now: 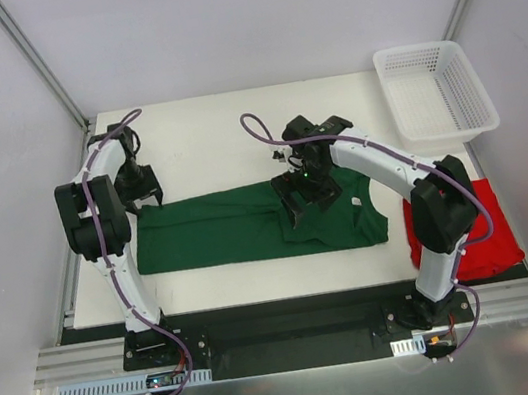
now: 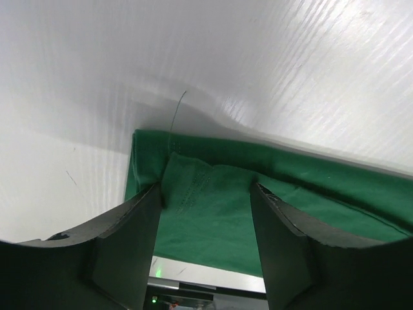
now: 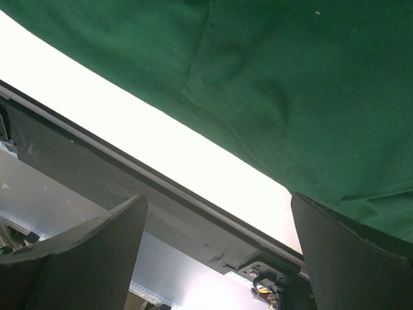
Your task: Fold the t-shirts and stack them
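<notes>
A green t-shirt [image 1: 248, 223] lies folded into a long strip across the white table [image 1: 203, 137]. My left gripper [image 1: 140, 193] is open above the shirt's far left corner, and in the left wrist view that corner [image 2: 193, 187] shows between the fingers [image 2: 122, 245]. My right gripper [image 1: 303, 198] is open over the shirt's middle right part, near a folded sleeve [image 3: 232, 103]. Its fingers [image 3: 97, 252] hold nothing. A red t-shirt [image 1: 472, 229] lies folded at the table's near right, partly hidden behind the right arm.
A white mesh basket [image 1: 434, 93] stands at the far right corner of the table. The table's near edge and a black rail [image 3: 129, 187] show in the right wrist view. Grey walls enclose the table on three sides.
</notes>
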